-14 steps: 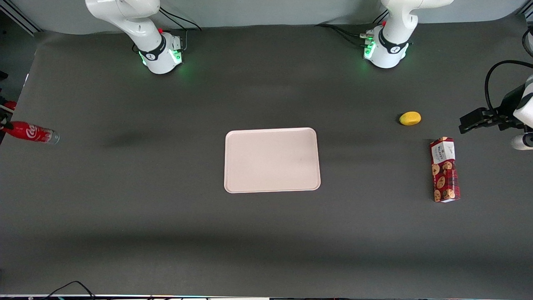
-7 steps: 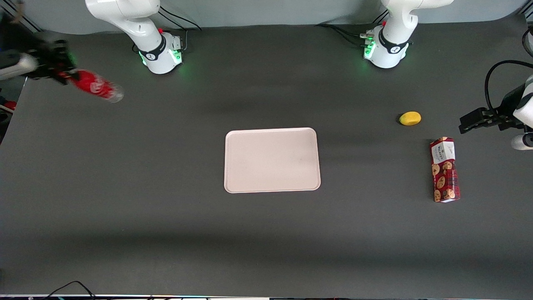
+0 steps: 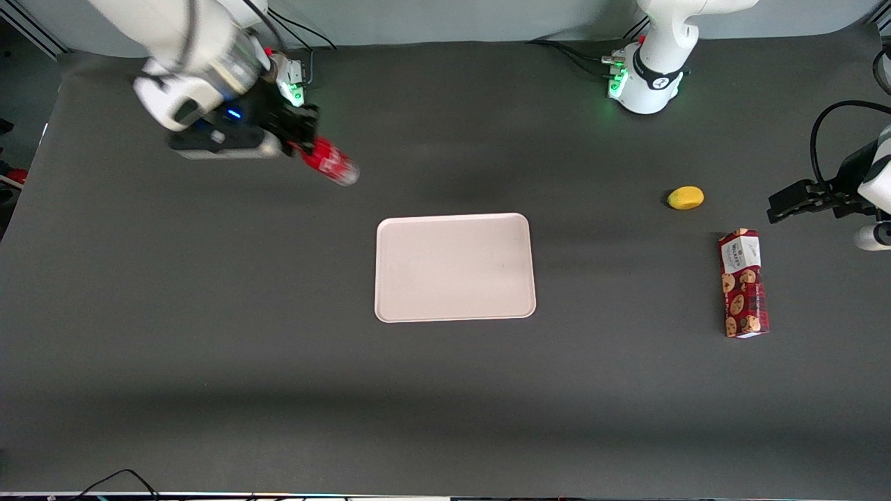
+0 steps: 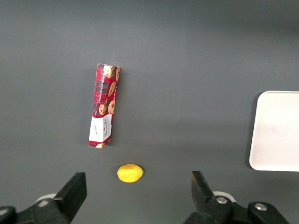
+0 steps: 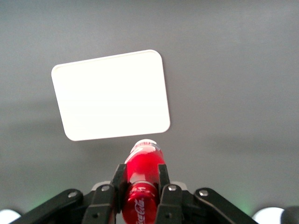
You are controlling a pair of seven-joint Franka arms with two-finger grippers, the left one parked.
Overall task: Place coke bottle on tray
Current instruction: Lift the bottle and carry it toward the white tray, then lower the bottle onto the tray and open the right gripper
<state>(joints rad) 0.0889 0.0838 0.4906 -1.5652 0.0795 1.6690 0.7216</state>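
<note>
Two fingers of your gripper [image 5: 140, 184] are pinching the coke bottle [image 3: 328, 161], hanging above the table, farther from the front camera than the tray [image 3: 455, 267]. You are wanting it over the tray's middle before lowering and letting go gently.

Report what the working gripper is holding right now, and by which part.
The gripper is shut on the coke bottle, fingers clamping the sides of its red body; its clear base end sticks out past the fingertips. It hangs above the table, not yet over the tray.

Bottle held aloft, tray bare.
Slim red coke bottle [image 3: 330, 161] tilted in tool [image 3: 301, 141]; pale pinkish-white rectangular tray [image 3: 455, 267] flat mid-worktop, well apart.
</note>
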